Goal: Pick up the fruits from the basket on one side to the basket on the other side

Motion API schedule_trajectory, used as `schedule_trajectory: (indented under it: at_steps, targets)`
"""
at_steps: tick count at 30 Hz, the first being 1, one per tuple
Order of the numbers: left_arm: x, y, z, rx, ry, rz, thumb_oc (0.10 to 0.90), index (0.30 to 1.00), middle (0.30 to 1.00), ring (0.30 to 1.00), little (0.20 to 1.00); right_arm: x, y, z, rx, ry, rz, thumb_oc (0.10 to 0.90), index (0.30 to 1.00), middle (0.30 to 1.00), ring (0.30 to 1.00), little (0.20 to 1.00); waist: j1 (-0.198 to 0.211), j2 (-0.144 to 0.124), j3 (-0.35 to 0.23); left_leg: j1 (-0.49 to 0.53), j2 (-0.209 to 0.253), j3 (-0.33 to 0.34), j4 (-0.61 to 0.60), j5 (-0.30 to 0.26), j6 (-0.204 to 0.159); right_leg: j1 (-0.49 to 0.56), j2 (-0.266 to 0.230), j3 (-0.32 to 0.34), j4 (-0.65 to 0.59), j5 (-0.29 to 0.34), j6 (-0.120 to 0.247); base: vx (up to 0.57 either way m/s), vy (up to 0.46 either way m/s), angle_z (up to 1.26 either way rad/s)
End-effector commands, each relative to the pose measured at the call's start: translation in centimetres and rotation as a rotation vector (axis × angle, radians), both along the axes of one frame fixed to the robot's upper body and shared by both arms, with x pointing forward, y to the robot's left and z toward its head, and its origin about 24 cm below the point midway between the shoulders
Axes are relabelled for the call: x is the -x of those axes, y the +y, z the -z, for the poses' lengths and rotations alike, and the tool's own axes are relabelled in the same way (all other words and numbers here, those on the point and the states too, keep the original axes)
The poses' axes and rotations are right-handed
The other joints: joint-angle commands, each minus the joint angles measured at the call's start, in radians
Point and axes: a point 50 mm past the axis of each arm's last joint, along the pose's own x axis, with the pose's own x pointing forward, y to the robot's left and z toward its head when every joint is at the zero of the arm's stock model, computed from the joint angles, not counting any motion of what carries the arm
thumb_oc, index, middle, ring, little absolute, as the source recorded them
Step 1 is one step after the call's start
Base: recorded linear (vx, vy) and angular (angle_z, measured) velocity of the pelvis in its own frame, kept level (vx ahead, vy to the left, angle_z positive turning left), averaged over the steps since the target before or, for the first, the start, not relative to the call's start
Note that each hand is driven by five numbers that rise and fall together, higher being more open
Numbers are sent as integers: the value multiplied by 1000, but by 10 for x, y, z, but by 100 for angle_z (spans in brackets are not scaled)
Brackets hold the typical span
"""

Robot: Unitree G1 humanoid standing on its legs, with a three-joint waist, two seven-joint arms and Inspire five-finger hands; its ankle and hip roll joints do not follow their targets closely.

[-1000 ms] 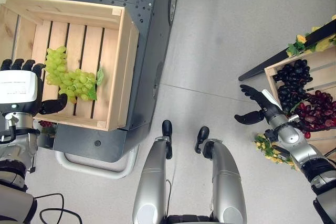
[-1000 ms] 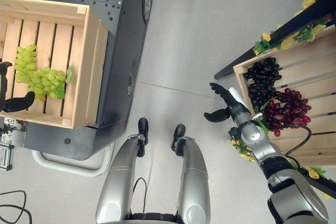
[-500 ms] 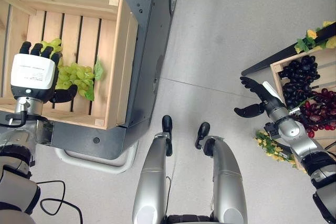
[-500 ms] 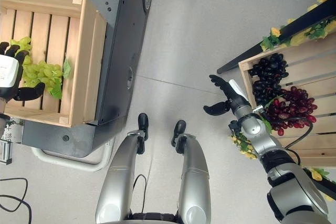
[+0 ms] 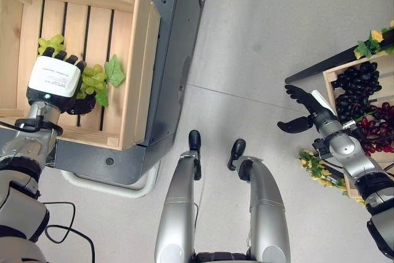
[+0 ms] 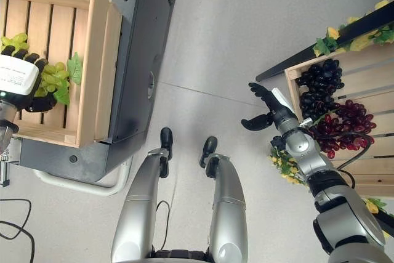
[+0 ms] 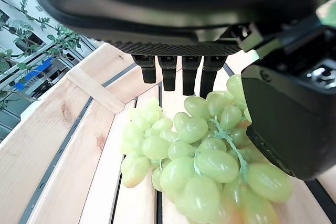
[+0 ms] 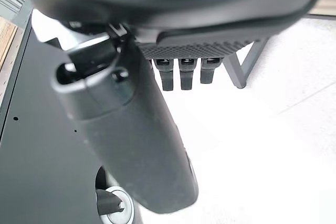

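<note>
One green grape bunch (image 7: pixel 199 166) in crate (image 5: pixel 132 78)

Head stereo looks straight down (wrist cameras sit close).

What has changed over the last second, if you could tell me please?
The left hand moved from the crate's near-left edge to above the green grapes, its fingers straight, not yet closed. The right hand stayed open over the floor beside the dark grapes; the wooden crate is unchanged.
</note>
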Motion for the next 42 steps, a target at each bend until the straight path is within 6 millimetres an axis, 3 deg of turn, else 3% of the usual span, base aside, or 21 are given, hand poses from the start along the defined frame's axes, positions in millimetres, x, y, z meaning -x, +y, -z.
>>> schedule_trajectory:
  at_steps: [1,10,12,20,24,26,30,42]
  targets:
    - [20,36,-5,52,42,-253,800,900,900,900,900,4,-23,-43,-1,-139,1,800,900,900,900,900,-3,27,-15,68,-39,81,-4,-108,31,62,35,-9,-135,88,35,0,0,0]
    - [23,44,9,225,150,-378,800,900,900,900,900,0,-19,-48,-1,-146,-13,800,900,900,900,900,-2,22,-15,59,-39,78,-9,-104,31,54,35,-12,-137,89,35,0,0,0]
    - [21,42,8,240,130,-362,400,300,300,300,300,0,-17,-47,-6,-148,-12,800,900,900,900,900,-2,18,-15,59,-37,76,-9,-105,32,54,36,-13,-137,89,36,0,0,0]
    - [15,33,-5,260,-15,-242,400,300,300,300,300,2,-20,-43,-33,-162,-1,800,900,900,900,900,1,7,-15,71,-39,71,-19,-104,34,67,39,-16,-140,89,37,-6,-31,1]
    - [14,32,-12,368,-108,-208,400,300,300,300,300,3,-18,-41,-49,-163,-4,800,900,900,900,900,2,8,-15,95,-43,68,-24,-105,32,87,40,-13,-136,85,40,2,-28,4]
    - [14,31,-22,518,-263,-162,400,300,300,300,300,4,-14,-35,-63,-160,-5,800,900,900,900,900,8,12,-15,131,-49,65,-33,-108,34,117,37,-10,-133,76,41,6,-46,0]
    - [19,32,-29,678,-400,-89,400,300,300,300,300,11,-8,-20,-87,-151,-10,800,900,900,900,900,12,16,-15,200,-57,59,-35,-125,38,178,33,2,-125,60,44,16,-25,1]
    - [30,14,-18,857,-526,137,400,300,300,300,300,33,13,15,-204,-104,-53,800,900,900,900,900,7,34,-16,472,-81,40,-107,-142,42,434,23,27,-187,42,56,29,-13,-5]
